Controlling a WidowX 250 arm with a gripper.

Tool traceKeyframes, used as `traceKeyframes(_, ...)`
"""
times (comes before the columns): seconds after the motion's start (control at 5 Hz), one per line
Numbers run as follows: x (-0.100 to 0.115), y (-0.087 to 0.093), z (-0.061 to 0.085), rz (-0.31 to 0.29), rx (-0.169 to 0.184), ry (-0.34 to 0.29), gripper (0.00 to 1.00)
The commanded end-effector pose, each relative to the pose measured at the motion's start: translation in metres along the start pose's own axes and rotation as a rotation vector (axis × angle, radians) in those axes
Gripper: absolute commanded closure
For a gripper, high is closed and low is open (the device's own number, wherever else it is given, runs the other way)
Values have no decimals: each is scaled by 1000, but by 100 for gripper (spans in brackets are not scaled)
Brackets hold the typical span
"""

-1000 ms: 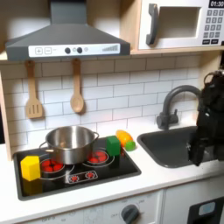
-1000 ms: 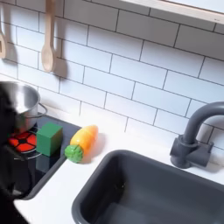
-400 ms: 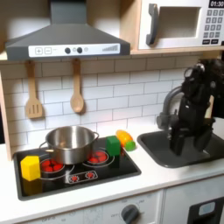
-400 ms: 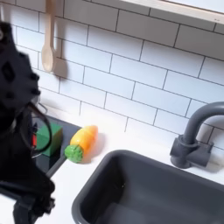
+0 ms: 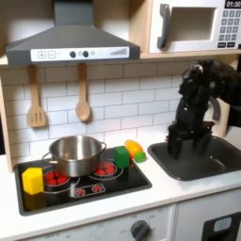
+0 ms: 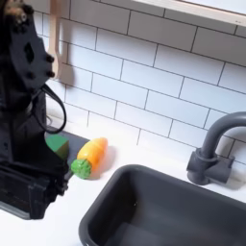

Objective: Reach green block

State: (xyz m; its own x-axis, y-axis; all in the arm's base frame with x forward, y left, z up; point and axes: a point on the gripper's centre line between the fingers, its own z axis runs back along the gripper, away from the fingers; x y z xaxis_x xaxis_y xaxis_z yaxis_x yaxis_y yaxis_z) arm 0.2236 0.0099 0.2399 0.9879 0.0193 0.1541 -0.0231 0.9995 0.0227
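The green block (image 5: 121,157) is a small cube on the stove's right edge, next to a yellow-orange rounded piece (image 5: 135,149). In the second exterior view only a corner of the green block (image 6: 60,144) shows behind my black arm (image 6: 27,115). My gripper (image 5: 178,149) hangs over the left end of the sink, to the right of the block in the first exterior view and apart from it. Its fingers are dark and blurred, but they are wide open.
A steel pot (image 5: 75,151) sits on the black stovetop (image 5: 104,184), with a yellow cube (image 5: 34,180) at its front left. The dark sink (image 6: 173,211) and grey faucet (image 6: 213,154) lie to the right. Wooden utensils (image 5: 83,104) hang on the tiled wall.
My arm has moved left in the first exterior view, from the right edge to the sink's left end. In the second exterior view it now hides the pot and most of the green block.
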Motion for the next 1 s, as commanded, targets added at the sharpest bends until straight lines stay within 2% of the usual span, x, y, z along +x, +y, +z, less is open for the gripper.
traceKeyframes(0.0, 23, 11, -7, 27, 8, -6, 0)
traceKeyframes(0.2, 34, 20, -12, 28, 25, -7, 0)
traceKeyframes(0.8, 63, 32, -24, 53, 37, -7, 0)
